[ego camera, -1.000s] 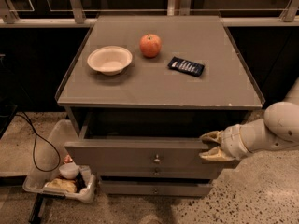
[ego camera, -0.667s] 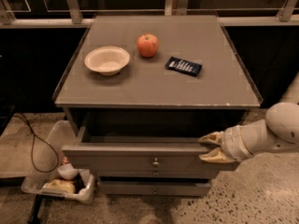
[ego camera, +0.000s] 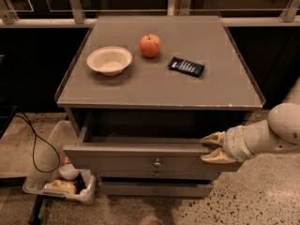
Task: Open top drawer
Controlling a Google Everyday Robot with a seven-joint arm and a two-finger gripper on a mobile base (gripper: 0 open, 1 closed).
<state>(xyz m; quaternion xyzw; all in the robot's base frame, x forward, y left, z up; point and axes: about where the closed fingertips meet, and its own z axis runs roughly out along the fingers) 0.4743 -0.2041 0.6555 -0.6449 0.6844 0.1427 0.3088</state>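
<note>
Nearest to me is speckled floor, and at lower left a clear plastic bin with a few pale items in it, and a black cable looping beside it. Just above the floor I can see a slim lower drawer, closed. Over that, the top drawer stands partly out of the cabinet, its grey front well forward of the frame, with its small round knob at the centre untouched. A strip of its interior shows behind the front panel, mostly in shadow.

The gripper is at the right end of that drawer front, well to the right of the knob. One pale finger sits over the top edge on the inside and the other against the outer face, but the two are opening, not clamped on the panel's upper lip. The arm reaches in from the right edge of my view, about level with the drawer. Its white forearm lies almost horizontal and the wrist is in line with it, pointing left, with a rounded joint at the far right.

Further back, on the grey cabinet top, a cream bowl sits left of centre, a red apple just beyond it to the right, and a flat dark packet further right, all apart from one another. Behind the cabinet runs a metal rail against dark glass
</note>
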